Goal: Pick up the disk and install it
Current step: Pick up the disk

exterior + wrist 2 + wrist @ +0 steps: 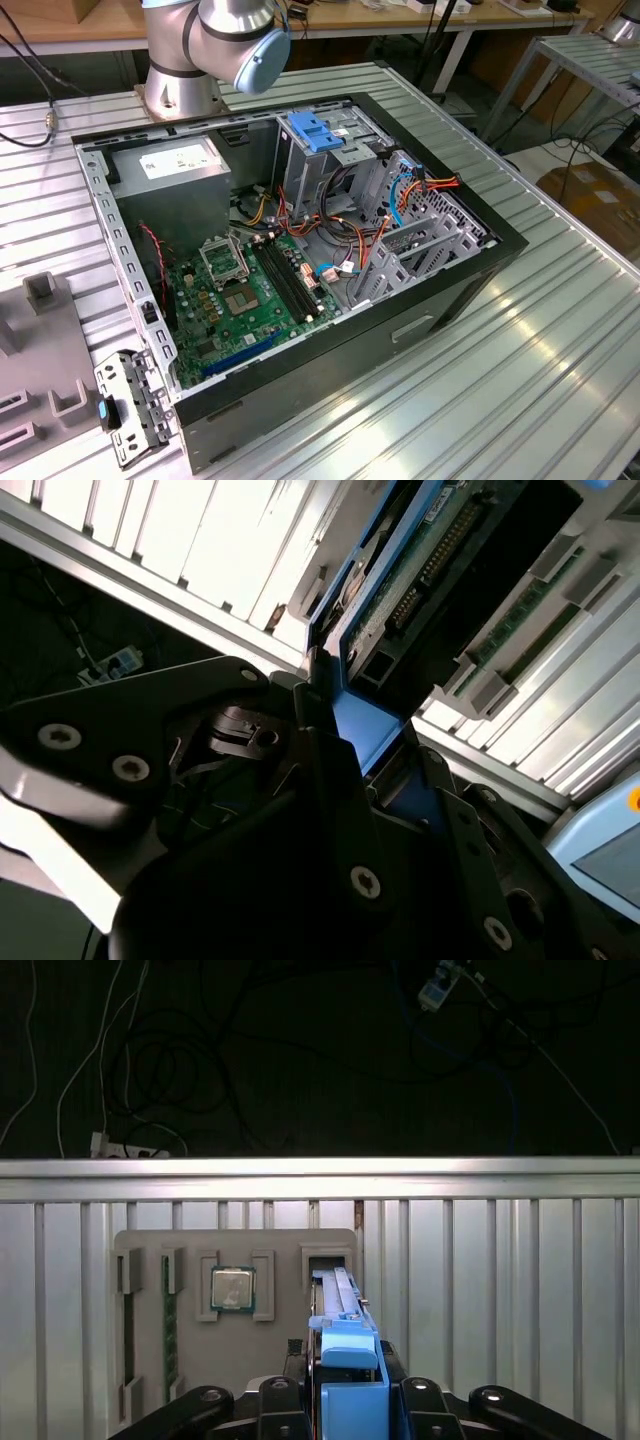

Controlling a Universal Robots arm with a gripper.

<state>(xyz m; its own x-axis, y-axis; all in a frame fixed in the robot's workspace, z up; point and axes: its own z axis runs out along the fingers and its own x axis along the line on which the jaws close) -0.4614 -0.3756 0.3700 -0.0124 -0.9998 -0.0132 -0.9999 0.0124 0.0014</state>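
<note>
Here, in the first wrist view, the gripper (pixel 348 1385) has its black fingers (pixel 410 1400) closed on the blue end rail of the disk (pixel 338 1295). The disk hangs on edge above a grey fixture tray (pixel 230 1360), and the same tray carries a processor chip (pixel 232 1288) and a memory stick (pixel 168 1325) in their own recesses. In the exterior view, the open computer case (pixel 300 400) lies on the ribbed metal table (pixel 520 380). It holds a grey power-supply box (pixel 175 170) at eleven o'clock, a blue-topped drive bay (pixel 315 135) at twelve, a green motherboard (pixel 240 300) at seven and orange cables (pixel 425 185) at two.
</note>
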